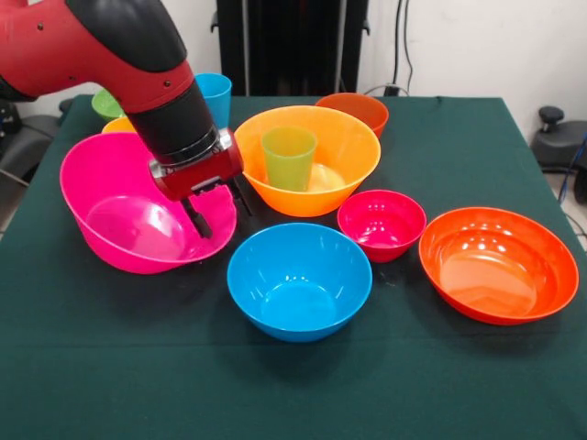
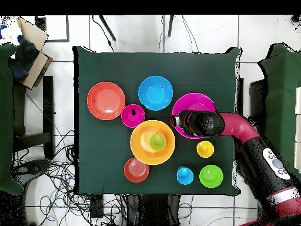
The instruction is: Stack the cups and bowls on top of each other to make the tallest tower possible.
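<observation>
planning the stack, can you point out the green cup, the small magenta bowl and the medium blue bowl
green cup [image 1: 288,160], front view, on its front wall.
small magenta bowl [image 1: 381,223], front view, on its inner floor.
medium blue bowl [image 2: 155,93], overhead view, on its inner floor.

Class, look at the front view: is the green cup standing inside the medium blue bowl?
No. The green cup stands upright inside the big orange bowl, while the medium blue bowl in front of it holds nothing.

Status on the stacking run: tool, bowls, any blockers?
Tool open, empty, over big pink bowl rim. Green cup upright inside big orange bowl; no tower yet. Other bowls sit apart, none blocking.
</observation>
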{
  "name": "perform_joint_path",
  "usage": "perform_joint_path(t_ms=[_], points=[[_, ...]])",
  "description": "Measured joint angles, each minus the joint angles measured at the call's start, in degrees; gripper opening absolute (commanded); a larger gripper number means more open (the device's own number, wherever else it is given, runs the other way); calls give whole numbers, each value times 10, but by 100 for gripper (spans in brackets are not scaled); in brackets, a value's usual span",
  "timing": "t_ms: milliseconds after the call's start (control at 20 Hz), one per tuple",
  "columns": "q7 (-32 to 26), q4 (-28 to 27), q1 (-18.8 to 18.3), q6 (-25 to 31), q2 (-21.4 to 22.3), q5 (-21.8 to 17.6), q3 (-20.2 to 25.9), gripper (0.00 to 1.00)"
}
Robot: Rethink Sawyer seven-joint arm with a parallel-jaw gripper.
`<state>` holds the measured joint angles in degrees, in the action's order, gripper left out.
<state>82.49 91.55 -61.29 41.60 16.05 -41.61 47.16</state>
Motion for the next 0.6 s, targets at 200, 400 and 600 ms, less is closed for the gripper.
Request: perform_joint_path(t_ms=[200, 400, 600], points=[[0, 0, 1, 0, -1, 0, 0, 100], [0, 0, 1, 0, -1, 0, 0, 100], [0, 0, 1, 0, 3, 1, 0, 100]])
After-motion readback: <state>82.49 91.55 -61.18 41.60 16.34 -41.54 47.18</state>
